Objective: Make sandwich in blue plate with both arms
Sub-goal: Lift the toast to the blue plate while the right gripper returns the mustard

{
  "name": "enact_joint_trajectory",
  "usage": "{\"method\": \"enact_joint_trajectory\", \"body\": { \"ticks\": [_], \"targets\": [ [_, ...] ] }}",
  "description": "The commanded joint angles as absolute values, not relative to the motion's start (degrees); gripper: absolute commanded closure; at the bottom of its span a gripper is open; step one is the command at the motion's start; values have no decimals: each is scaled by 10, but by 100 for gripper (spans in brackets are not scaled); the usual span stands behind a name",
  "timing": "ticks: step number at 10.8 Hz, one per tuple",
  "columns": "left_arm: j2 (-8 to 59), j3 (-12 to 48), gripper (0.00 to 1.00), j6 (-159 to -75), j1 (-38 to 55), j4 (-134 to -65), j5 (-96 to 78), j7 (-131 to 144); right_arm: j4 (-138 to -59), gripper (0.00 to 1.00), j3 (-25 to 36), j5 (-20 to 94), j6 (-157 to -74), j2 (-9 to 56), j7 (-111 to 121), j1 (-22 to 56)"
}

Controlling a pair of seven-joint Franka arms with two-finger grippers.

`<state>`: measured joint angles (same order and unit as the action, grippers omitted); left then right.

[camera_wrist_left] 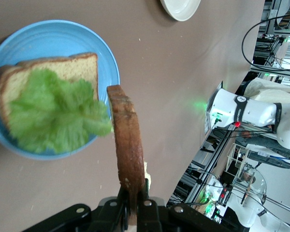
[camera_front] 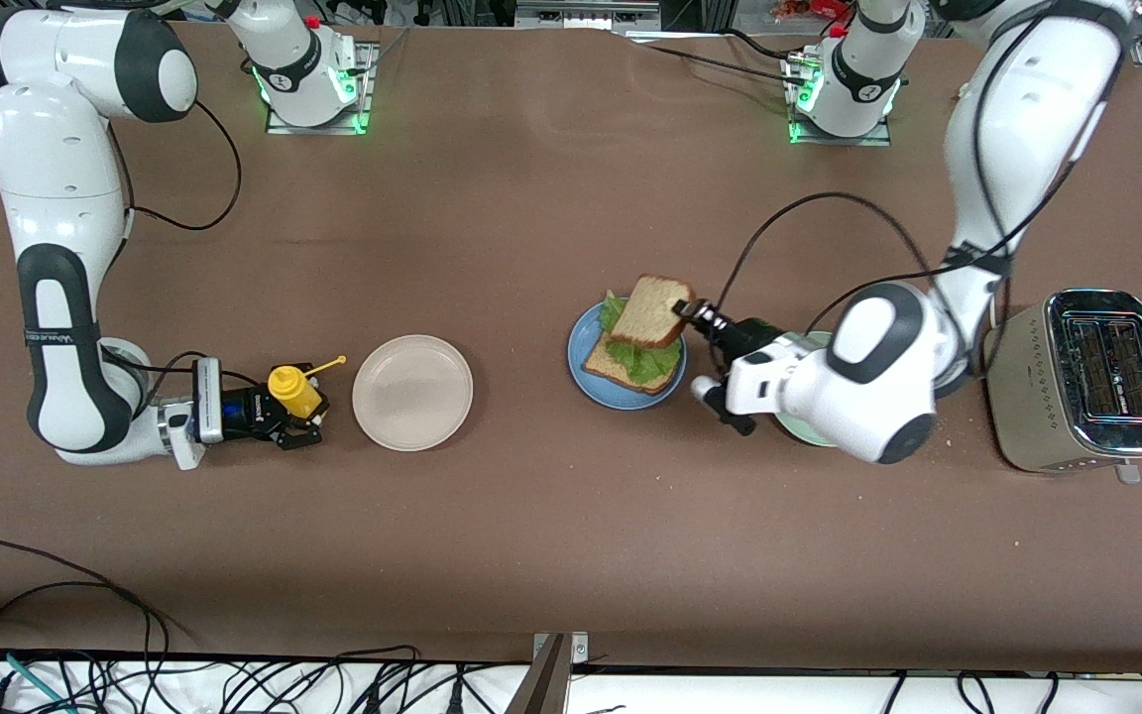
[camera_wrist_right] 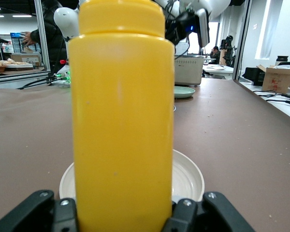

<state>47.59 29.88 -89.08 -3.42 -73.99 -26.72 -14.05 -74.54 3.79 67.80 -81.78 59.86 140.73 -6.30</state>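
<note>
Risk: the top bread slice [camera_front: 658, 309], pinched by one crust edge in the left gripper [camera_front: 694, 315] over the blue plate [camera_front: 578, 349], hangs tilted, so letting go too high or off-centre could tip it off the lettuce [camera_front: 642, 359] onto the table [camera_front: 531, 496]. The plate sits mid-table, between the beige plate [camera_front: 412, 393] and the toaster [camera_front: 1084, 381], holding a brown-crusted bottom slice [camera_front: 603, 365] with ruffled green lettuce on it, open-faced. The right gripper [camera_front: 297, 424] waits at the right arm's end, clamped on the yellow mustard bottle [camera_front: 293, 391] beside the beige plate.

White arms [camera_front: 56, 198], black joint bands, trailing black cables [camera_front: 829, 203], green-lit bases [camera_front: 313, 99]
</note>
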Motion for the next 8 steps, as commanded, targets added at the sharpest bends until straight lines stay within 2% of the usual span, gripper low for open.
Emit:
{"method": "enact_joint_trajectory", "body": {
  "ticks": [1,3,4,5,7,8],
  "targets": [
    [537,296,100,-935,-6,-729,-289,-211,-729,100,30,688,-807,640,1449,-78],
    [542,291,100,-936,-14,-748,-293,-257,-725,100,30,688,-809,662,1470,-83],
    [548,287,54,-939,-13,-747,-291,-257,-724,100,29,690,-809,671,1470,-83],
    [550,287,1,-950,-15,-747,-284,-267,-724,100,29,700,-809,678,1470,-83],
    [548,278,0,-951,-22,-744,-282,-290,-726,100,29,728,-806,692,1470,-84],
    [544,271,0,-950,-24,-741,-282,-295,-726,92,29,740,-805,696,1471,-86]
  ]
}}
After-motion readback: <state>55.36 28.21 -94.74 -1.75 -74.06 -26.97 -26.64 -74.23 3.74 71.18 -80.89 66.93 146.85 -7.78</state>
